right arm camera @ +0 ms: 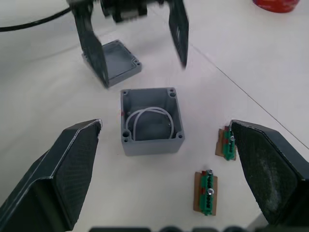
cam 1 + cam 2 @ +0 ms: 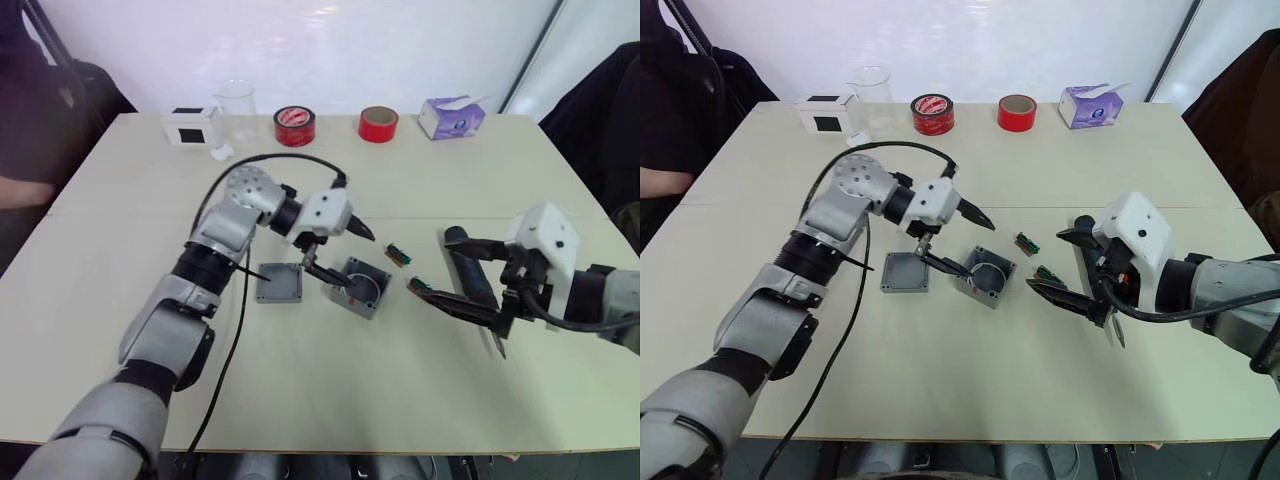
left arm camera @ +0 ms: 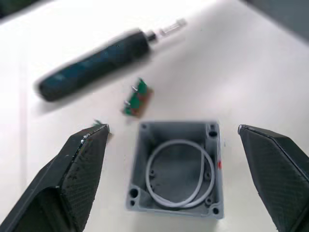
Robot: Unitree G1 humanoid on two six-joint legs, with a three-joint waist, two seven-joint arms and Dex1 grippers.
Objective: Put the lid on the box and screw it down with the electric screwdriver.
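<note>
Tape rolls (image 2: 294,125), a tissue box (image 2: 451,116) and a beaker (image 2: 235,103) line the table's (image 2: 120,250) far edge; the left gripper (image 2: 335,255), spread wide, hovers between lid (image 2: 279,284) and box (image 2: 358,287); left wrist view: the electric screwdriver (image 3: 94,65), blurred, lies beyond the box; right wrist view: the right gripper (image 1: 169,169) gapes wide, two green connectors (image 1: 206,191) nearby.

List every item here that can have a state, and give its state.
box: open, upright on the table, white wire loop inside.
lid: off, lying flat beside the box.
electric screwdriver: lying on the table, unheld.
left gripper: open, over the box.
right gripper: open, empty.
two small green circuit boards: loose on the table.
clear beaker: upright, looks empty.
</note>
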